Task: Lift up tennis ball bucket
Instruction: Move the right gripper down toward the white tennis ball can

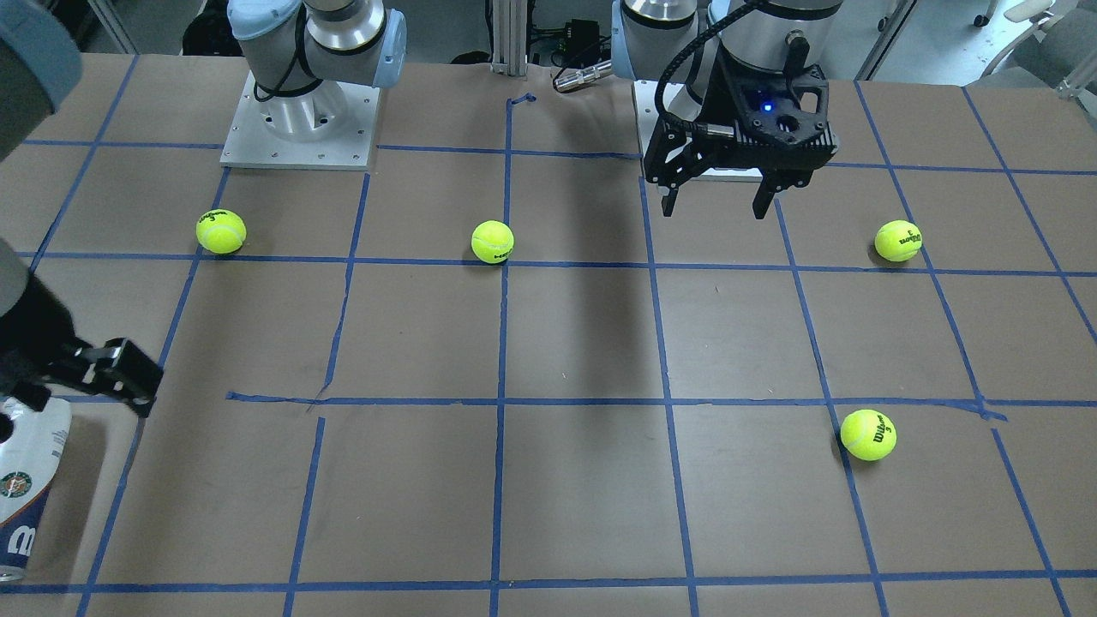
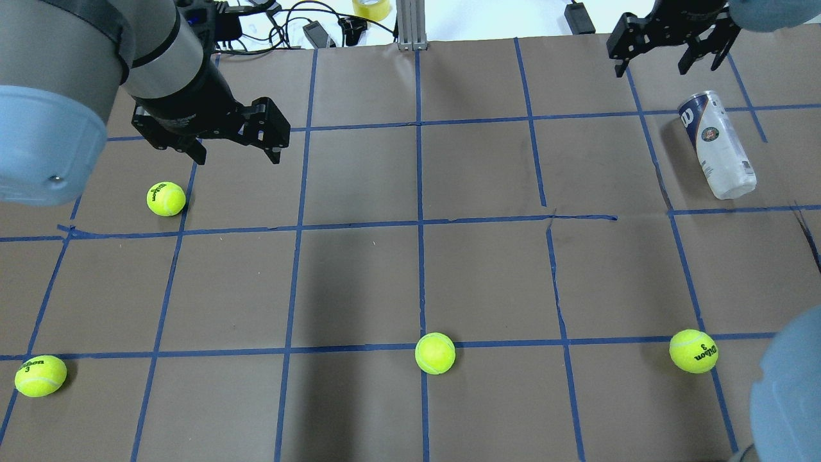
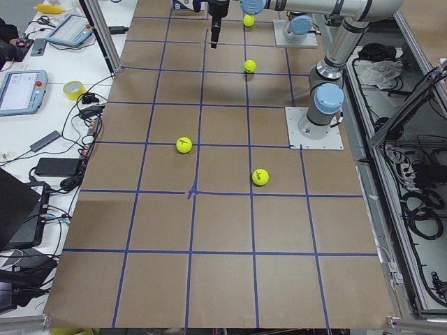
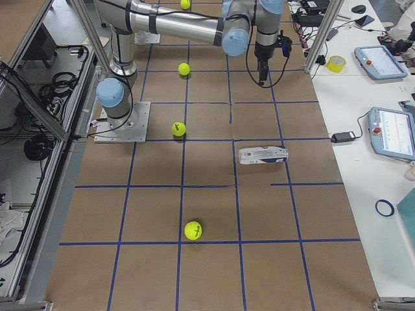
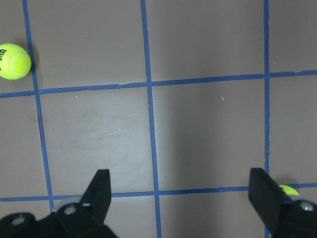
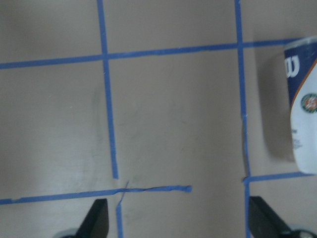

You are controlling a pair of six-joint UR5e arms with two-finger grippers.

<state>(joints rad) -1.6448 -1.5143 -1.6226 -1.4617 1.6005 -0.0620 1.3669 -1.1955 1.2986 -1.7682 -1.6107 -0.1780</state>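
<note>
The tennis ball bucket [image 2: 717, 144] is a clear can with a white and navy label and a "W" logo. It lies on its side on the brown table at the far right. It also shows in the front view [image 1: 26, 480], the right side view [image 4: 262, 155] and at the right edge of the right wrist view [image 6: 303, 109]. My right gripper [image 2: 667, 64] is open and empty, above the table just beyond the can and apart from it; in its wrist view [image 6: 181, 220] nothing lies between the jaws. My left gripper [image 2: 237, 154] is open and empty, far from the can, and also shows in the front view [image 1: 714, 210].
Several yellow-green tennis balls lie on the blue-taped table, among them one near the left gripper [image 2: 165, 199], one in the near middle [image 2: 435, 353] and one at near right [image 2: 693, 351]. Another lies at near left. Cables and a tape roll [image 2: 371, 8] sit past the far edge.
</note>
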